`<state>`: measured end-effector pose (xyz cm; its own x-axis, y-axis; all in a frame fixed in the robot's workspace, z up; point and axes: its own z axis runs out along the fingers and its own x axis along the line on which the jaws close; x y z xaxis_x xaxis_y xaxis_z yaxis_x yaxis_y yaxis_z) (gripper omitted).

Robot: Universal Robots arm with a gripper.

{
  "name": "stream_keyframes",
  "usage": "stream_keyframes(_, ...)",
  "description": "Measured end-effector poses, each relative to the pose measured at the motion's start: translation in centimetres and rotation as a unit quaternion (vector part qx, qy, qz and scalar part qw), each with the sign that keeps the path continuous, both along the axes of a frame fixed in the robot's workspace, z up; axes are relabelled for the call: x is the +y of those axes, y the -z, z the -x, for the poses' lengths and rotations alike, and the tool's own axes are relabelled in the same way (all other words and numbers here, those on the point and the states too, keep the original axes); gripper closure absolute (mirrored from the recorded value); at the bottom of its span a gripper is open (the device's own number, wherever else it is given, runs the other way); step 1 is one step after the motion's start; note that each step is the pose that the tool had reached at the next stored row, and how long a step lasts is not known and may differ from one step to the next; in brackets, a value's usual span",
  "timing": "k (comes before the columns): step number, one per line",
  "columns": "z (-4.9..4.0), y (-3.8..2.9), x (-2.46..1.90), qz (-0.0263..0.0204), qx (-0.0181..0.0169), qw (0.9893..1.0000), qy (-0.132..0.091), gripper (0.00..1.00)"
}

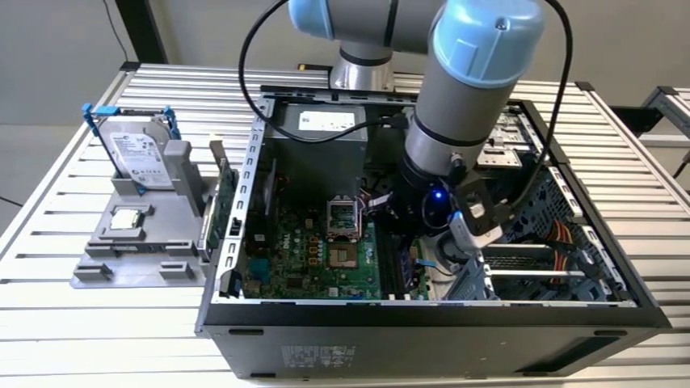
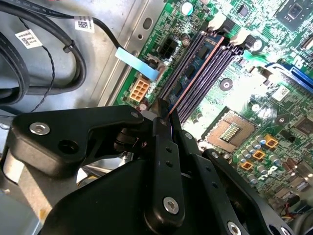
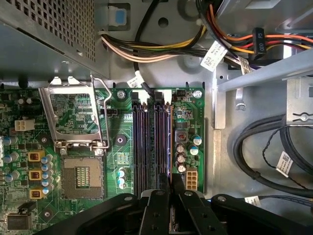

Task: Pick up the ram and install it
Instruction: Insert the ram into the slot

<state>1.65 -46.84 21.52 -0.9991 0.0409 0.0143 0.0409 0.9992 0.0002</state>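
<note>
Ram (image 2: pixel 198 68) sits in one of black memory slots (image 3: pixel 151 142) on motherboard (image 3: pixel 120 147), blue-green edge visible along slot in second wrist view; hand (image 2: pixel 164 117) directly above slots' end, fingers (image 3: pixel 155 208) close together, grip on ram unclear; open computer case (image 1: pixel 431 323) on slatted surface (image 1: pixel 108 323)

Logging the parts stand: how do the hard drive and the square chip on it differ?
The hard drive stands upright; the square chip lies flat. The hard drive is far larger than the chip. The hard drive has a blue handle, the chip none. Both sit on the gray stand outside the case.
</note>
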Motion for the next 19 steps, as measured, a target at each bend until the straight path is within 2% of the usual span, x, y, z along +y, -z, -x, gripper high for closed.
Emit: stream_keyframes(19, 0.06, 0.2, 0.03, 0.0, 0.0001, 1.0, -0.001, 1.0)
